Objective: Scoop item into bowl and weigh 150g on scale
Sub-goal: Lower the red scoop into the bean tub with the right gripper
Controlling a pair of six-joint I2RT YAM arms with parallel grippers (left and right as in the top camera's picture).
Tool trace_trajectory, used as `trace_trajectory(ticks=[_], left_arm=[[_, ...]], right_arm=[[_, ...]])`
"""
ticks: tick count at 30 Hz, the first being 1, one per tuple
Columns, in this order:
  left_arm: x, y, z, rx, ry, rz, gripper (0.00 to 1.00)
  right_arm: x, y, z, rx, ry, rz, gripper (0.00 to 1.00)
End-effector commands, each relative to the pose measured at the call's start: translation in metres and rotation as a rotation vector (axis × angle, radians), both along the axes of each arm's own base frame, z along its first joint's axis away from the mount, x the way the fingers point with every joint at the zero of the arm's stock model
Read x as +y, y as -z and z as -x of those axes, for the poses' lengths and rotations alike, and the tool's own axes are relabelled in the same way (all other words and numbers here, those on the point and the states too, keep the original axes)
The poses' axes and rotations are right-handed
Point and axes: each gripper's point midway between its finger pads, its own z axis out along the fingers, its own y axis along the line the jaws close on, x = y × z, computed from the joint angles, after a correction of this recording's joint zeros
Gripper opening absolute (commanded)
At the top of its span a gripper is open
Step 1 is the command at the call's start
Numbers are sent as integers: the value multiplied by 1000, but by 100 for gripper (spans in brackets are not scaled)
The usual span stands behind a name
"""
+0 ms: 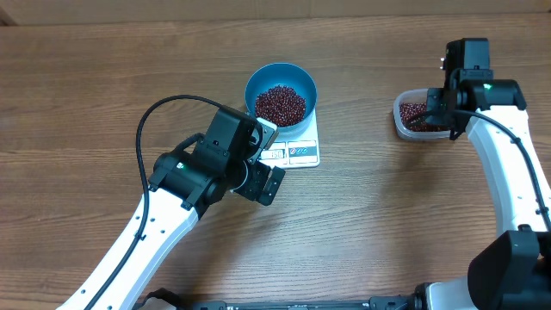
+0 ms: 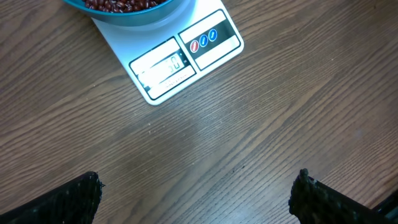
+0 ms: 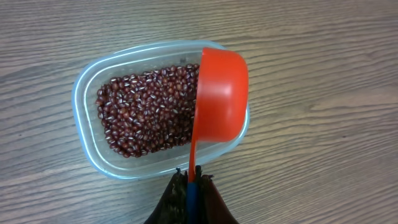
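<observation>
**Q:** State the position and heading of the scale.
**A:** The scale (image 1: 303,139) lies mid-tabletop (image 1: 387,224), nearer the far edge. Its long axis runs far to near. The display (image 2: 163,66) and button panel (image 2: 209,38) sit side by side along the near end. The bowl (image 1: 250,86) stands upright on the far end and holds a heap of beans (image 1: 281,105).

**Q:** Where is the remaining stock?
**A:** It is in the clear tub (image 3: 83,93), toward the right edge and well apart from the scale. The tub's long axis runs parallel to the far edge.

**Q:** What is the end-effector status?
**A:** The left gripper (image 2: 198,200) has its jaws fully spread with nothing between them. It hangs over bare tabletop just beside the display end of the scale. The right gripper (image 3: 192,185) is clamped on the handle of the scoop (image 3: 221,99). The handle points straight away from the fingers. The cup is turned on edge over one end of the tub, mouth toward the beans.

**Q:** What is obstructed?
**A:** From overhead, the left gripper covers part of the display, and the right arm covers the scoop and part of the tub. The left wrist view cuts the bowl off at its lower rim. The inside of the scoop faces away, so its contents cannot be told.

**Q:** Are any markings legible?
**A:** The display digits are too faint to read. The button panel carries one red and two blue ovals, and the print around them is too small to read.
</observation>
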Motion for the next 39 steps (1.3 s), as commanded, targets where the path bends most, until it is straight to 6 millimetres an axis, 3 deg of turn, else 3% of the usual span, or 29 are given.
trace_trajectory(ticks=[1,11,19,23,35,36,39], left_arm=[[-4,-2,1,-3,11,13,100],[-3,-2,1,-2,11,13,100],[-3,-2,1,-3,11,13,100],[-4,-2,1,-3,11,13,100],[-4,-2,1,-3,11,13,100],[-4,-2,1,-3,11,13,100],[-3,-2,1,-3,11,13,100]], right_arm=[[2,-21,-5,-55,-4,46,4],[13,-19,-6,-49,-34,26,4],[64,-8,-9,-74,-47,-422,4],[58,5,-6,-57,56,-495,3],[43,32,-7,-21,219,-465,4],[42,34,-7,-16,227,-460,9],[40,38,-5,-3,237,-446,43]])
